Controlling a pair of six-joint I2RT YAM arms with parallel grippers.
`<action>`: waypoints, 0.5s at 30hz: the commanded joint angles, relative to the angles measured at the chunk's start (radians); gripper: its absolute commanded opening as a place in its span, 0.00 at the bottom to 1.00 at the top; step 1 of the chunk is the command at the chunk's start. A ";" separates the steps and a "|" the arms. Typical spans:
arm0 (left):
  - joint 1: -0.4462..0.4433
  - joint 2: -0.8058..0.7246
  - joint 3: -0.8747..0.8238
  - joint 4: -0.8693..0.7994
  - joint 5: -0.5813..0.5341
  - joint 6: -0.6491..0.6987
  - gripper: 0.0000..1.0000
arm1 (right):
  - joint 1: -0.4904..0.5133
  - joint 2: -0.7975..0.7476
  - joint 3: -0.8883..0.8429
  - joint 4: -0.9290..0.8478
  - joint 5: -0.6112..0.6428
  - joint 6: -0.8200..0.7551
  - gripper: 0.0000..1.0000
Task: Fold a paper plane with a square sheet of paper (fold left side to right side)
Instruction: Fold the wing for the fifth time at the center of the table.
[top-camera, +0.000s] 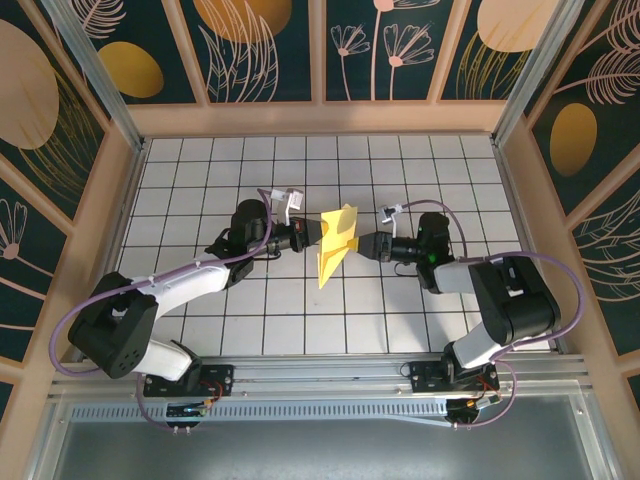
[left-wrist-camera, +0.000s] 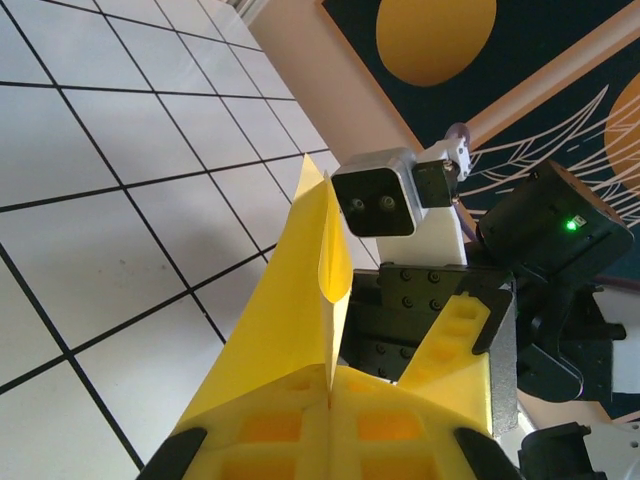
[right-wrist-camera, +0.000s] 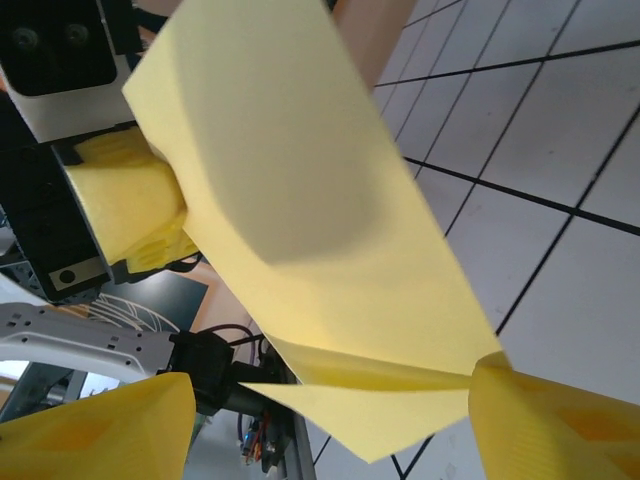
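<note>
Pinched the sheet of paper (top-camera: 335, 245) from 9 o'clock with the left end effector (top-camera: 316, 236), pads pressed together on its layered edge, likely to stop the flaps springing apart. Spread the right end effector (top-camera: 362, 243) wide at 3 o'clock, with fingers (right-wrist-camera: 560, 420) set either side of a lower corner, one about touching it, without closing on it. Probably poised there to take the free side for the fold. Held the paper, already creased to a narrow pointed form, on edge over the middle of the surface (top-camera: 200, 170), tip toward 6 o'clock, seemingly for reach from both sides. Could not tell whether the tip touched the tiles.
</note>
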 joint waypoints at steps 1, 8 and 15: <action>0.006 0.014 0.020 0.028 0.018 -0.004 0.00 | 0.007 0.003 0.034 0.019 -0.022 -0.026 0.71; 0.005 0.011 0.021 0.019 0.019 -0.007 0.00 | -0.015 -0.021 0.082 -0.301 0.090 -0.272 0.74; 0.005 0.018 0.029 0.021 0.030 -0.005 0.00 | -0.024 -0.015 0.116 -0.354 0.098 -0.331 0.77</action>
